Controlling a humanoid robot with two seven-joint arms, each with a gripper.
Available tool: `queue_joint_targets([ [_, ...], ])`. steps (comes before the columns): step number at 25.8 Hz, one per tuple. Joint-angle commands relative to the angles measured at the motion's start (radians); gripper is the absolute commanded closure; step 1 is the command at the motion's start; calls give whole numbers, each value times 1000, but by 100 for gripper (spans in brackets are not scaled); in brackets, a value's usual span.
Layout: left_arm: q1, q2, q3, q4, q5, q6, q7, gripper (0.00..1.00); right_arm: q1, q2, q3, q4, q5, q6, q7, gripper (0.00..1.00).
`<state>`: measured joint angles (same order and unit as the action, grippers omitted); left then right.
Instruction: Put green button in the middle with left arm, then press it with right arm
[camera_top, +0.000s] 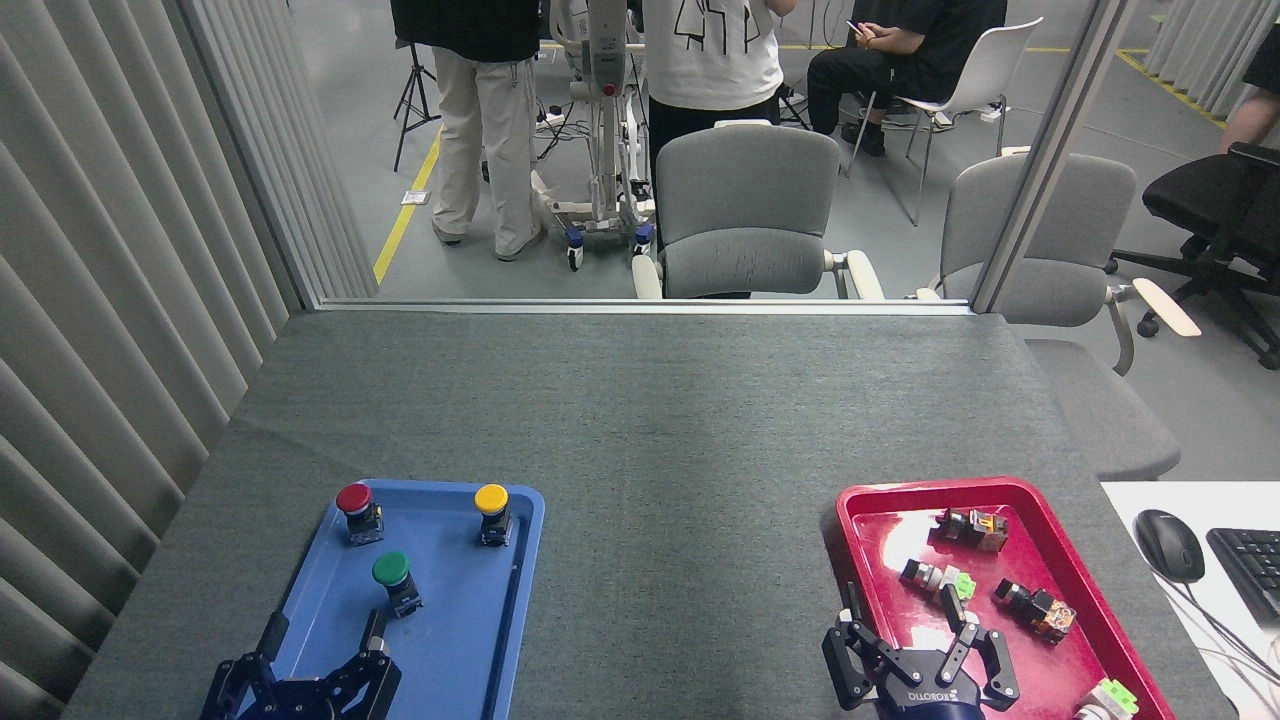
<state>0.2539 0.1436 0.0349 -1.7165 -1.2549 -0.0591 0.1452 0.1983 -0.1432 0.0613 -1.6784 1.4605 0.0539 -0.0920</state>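
Observation:
The green button (394, 580) stands upright in the blue tray (470, 640), in the head view at the lower left. My left gripper (322, 632) is at the bottom edge just below the button, open, with its fingers spread and nothing between them. The middle (680, 560), bare grey cloth between the two trays, has nothing on it. At the bottom right my right gripper (905, 608) is open over the near end of the red tray (860, 510), holding nothing.
A red-capped button (357, 510) and a yellow-capped button (492, 512) stand at the far end of the blue tray. Several small switch parts lie in the red tray. A mouse (1168, 545) and keyboard sit off the table at right. Chairs and people are beyond the far edge.

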Motion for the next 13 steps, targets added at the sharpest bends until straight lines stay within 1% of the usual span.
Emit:
queue_joint_targets([
  [1,-1,-3,-1,2,0,1,1,1,1,-1,0,0,0,6,3,1],
  [10,-18,-3,0,18,0,-2,1,1,6,-9,0,2,0,6,-5,1],
  [13,-19,-3,-1,31,0,-25,1,1,9,-13,0,2,1,9,-5,1],
])
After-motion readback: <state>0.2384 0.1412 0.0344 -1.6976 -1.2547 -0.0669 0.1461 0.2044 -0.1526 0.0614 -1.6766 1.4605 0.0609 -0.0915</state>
